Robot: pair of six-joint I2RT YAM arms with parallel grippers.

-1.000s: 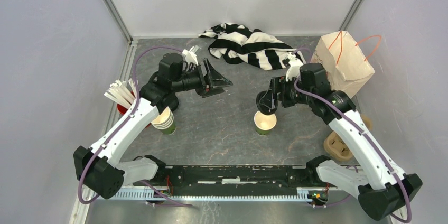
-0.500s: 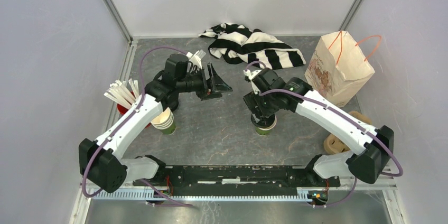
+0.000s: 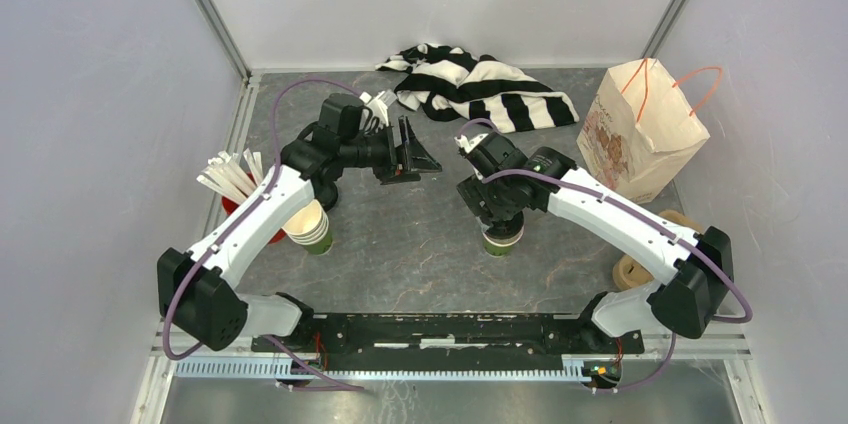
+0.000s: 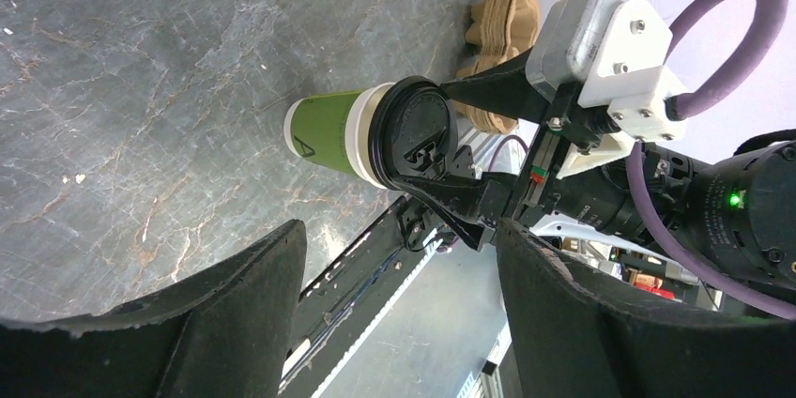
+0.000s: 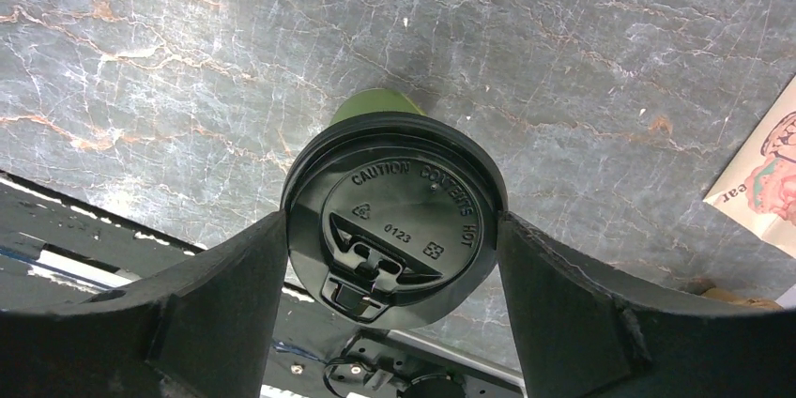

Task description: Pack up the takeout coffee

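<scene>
The takeout coffee (image 3: 503,237) stands upright on the grey table, a green paper cup (image 4: 329,130) with a round black lid (image 5: 394,215) on its rim. My right gripper (image 3: 500,216) reaches down over it from above. Both its fingers press the lid's edge, one on each side, in the right wrist view (image 5: 392,221). Below the lid only a sliver of the green cup (image 5: 375,102) shows. My left gripper (image 3: 418,156) hovers open and empty to the left of the cup, pointing at it. Nothing sits between its fingers (image 4: 399,238).
A brown paper bag (image 3: 645,129) with orange handles stands at the back right. A striped cloth (image 3: 480,84) lies at the back. A stack of lidless green cups (image 3: 312,229) and a red holder with white sticks (image 3: 235,194) are at the left. A cardboard carrier (image 3: 640,274) lies at the right.
The right gripper carried the black lid from above the open cup to on top of it. The right arm swung leftward. The left gripper edged slightly down.
</scene>
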